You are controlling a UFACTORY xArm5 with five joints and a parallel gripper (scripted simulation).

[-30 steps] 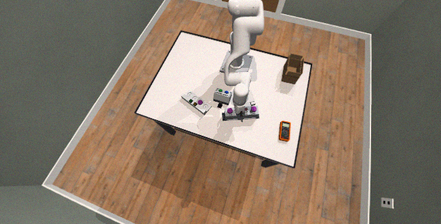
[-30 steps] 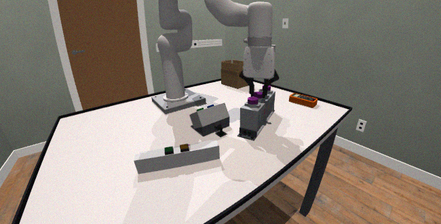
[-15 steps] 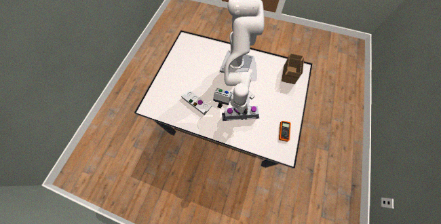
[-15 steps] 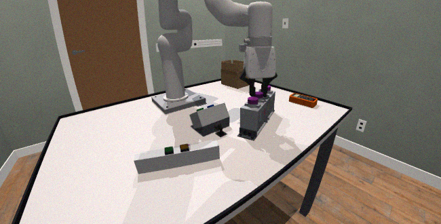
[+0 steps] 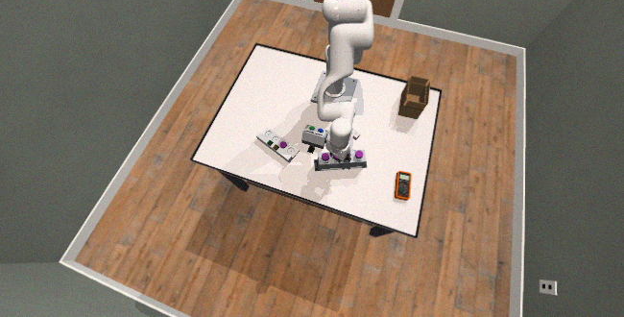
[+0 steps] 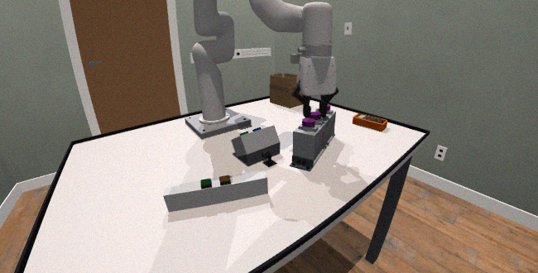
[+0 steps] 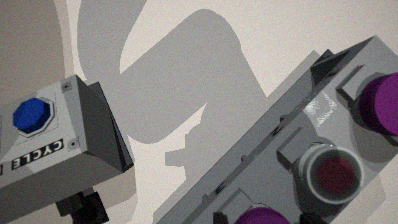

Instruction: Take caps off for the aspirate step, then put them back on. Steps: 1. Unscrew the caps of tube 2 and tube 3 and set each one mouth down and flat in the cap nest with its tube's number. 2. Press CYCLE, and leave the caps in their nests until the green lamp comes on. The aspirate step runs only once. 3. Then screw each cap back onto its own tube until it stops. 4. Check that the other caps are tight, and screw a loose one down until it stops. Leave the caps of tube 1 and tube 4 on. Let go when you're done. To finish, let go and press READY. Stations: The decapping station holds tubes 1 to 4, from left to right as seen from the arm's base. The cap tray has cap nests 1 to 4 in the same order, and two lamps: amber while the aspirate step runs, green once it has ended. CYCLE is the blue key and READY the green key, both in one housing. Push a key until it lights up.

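Note:
The grey decapping station [image 5: 341, 158] stands on the table in front of my base. My gripper [image 6: 314, 112] points straight down over it. Its fingers stand on either side of the purple cap of tube 3 [image 6: 315, 115], slightly apart from it, so the gripper is open. In the wrist view this cap [image 7: 262, 217] shows at the bottom edge. Tube 2 [image 7: 334, 176] is uncapped and shows red liquid. Tube 1's cap [image 7: 380, 102] and tube 4's cap [image 6: 308, 122] are on. One purple cap [image 5: 283, 144] lies in the second nest of the cap tray [image 5: 278, 144].
The key housing [image 6: 256, 144] stands between the station and the tray, with its blue CYCLE key [image 7: 32, 115] unlit. The tray's two lamps [image 6: 215, 181] look dark. A cardboard box [image 5: 414, 96] and an orange multimeter [image 5: 402, 184] stand off to the side.

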